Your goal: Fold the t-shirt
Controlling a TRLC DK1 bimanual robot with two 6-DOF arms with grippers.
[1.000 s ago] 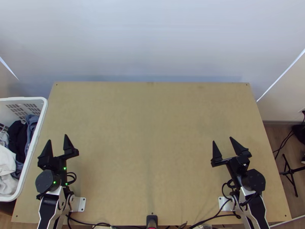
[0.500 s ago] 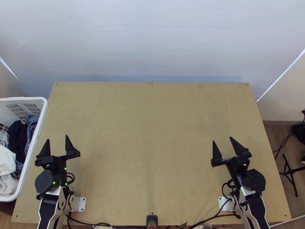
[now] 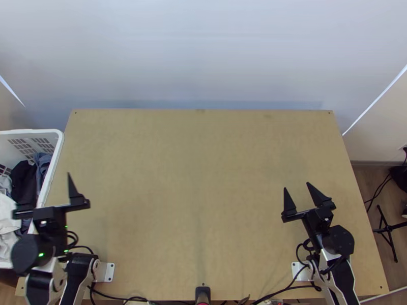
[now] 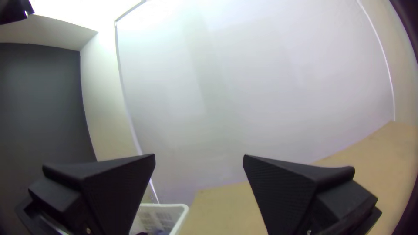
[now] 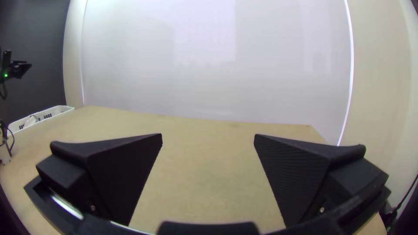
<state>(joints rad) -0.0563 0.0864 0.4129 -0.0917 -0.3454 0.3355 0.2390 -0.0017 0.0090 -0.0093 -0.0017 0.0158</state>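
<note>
My left gripper stands open at the table's left edge, partly over the basket's near right side. In the left wrist view, the fingers of this gripper are wide apart with nothing between them. Over the table's near right part, my right gripper is open and empty; the right wrist view shows the same gripper with a broad gap. Bunched clothes lie in the white basket: a dark piece, a blue one and a white one. I cannot tell whether any is the t-shirt.
The bare wooden table spreads between the arms. A pale screen rises behind its far edge. Cables run along the near edge, beside a small black device. A black stand is on the floor at the right.
My left gripper has swung left, from over the table toward the basket, and now covers part of its near right side. The right arm has stayed still.
</note>
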